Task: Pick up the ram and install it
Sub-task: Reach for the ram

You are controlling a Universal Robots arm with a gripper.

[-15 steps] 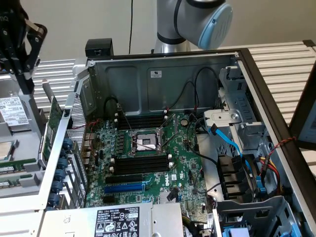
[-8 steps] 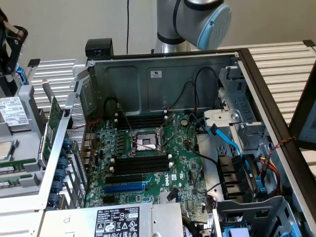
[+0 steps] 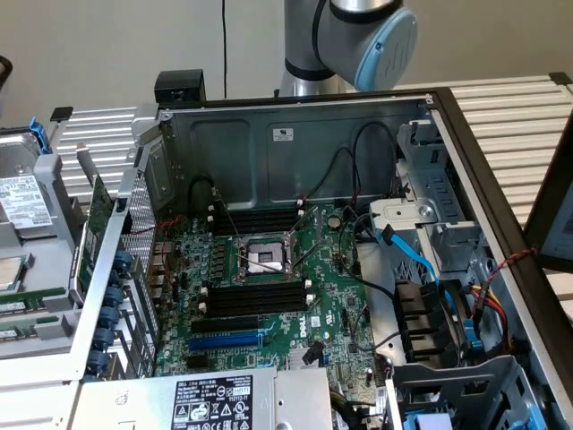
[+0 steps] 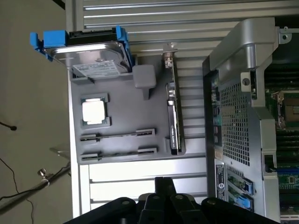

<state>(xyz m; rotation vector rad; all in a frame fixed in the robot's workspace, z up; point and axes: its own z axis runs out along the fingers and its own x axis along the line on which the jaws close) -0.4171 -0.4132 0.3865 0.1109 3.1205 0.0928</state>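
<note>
Grey tray [image 4: 131, 112] outside the case holds the ram [image 4: 117, 135], edge-up between two end brackets and well apart from the motherboard [image 3: 322, 296]. A second stick [image 4: 119, 152] sits in the holder just beside it; can't tell which is the target. Gripper [image 4: 162, 184] hovers off the tray's edge, nearest those two holders, fingers pressed together, nothing pinched. No green stick in the black slots [image 3: 255, 300] as far as I can see, so I judge the pick isn't started.

Risks as I read them:
- Jaws shut: coming down like this lands on the stick's top edge instead of straddling it.
- Sticks are thin and close together; a small sideways offset grabs the wrong one or catches a bracket.
- Off-centre pinch lets the stick tilt and jam in the holder.
- Tall card [image 4: 173, 112] stands near the holders' ends; a wide approach could clip it.
- At the board, the slots flank the CPU socket [image 3: 266, 260] and the blue slot [image 3: 237, 340] lies close by. A tilted or reversed stick won't seat, and forcing it stresses the board.
</note>
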